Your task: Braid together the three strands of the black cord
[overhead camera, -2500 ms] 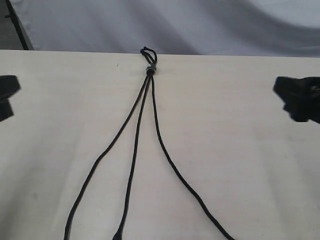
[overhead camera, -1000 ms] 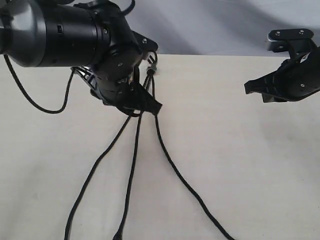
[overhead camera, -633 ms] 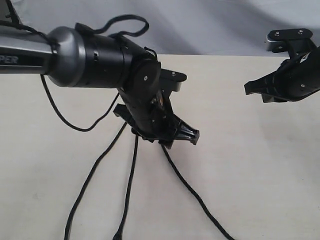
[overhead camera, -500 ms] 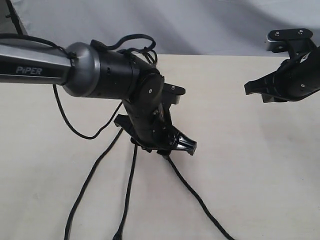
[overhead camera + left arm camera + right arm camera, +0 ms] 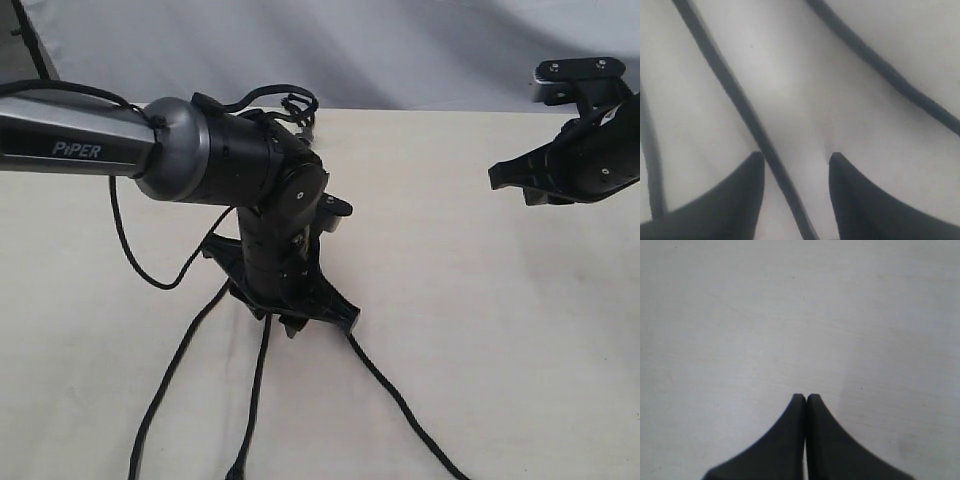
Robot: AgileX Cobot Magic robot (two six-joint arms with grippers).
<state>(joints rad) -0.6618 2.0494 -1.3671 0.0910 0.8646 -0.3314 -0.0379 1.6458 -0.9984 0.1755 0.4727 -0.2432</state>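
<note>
The left arm [image 5: 170, 160], a silver and black tube lettered PiPER, reaches from the left edge over the middle of the worktop [image 5: 520, 330], a pale board with faint wood grain. A thick smooth black cable [image 5: 160, 286] hangs in a loop from the arm above the board. The arm's wrist stands in front of the black cord [image 5: 400, 402], a thin woven string that lies from the middle of the far edge toward the near edge. Its loop end is mostly hidden behind the arm and hard to tell from the cable there. Only the lower runs of the three strands [image 5: 255, 388] show, fanning out to the near edge, which cuts off their ends. The left gripper [image 5: 318, 322] points down just over the board, its jaws standing apart. In the left wrist view the left gripper [image 5: 795, 159] has the middle strand [image 5: 740, 102] running between its black fingertips [image 5: 752, 172] and not pinched. The other two strands pass on either side, blurred by closeness. The right gripper [image 5: 497, 177], black and pointed, hangs above the right side of the worktop, well apart from the cord. Its jaws are pressed together on nothing, as the right wrist view of the right gripper [image 5: 806, 397] shows over bare board. Behind the far edge hangs a pale grey backdrop [image 5: 420, 50], with a dark slanted strip [image 5: 35, 50] at the far left corner.
</note>
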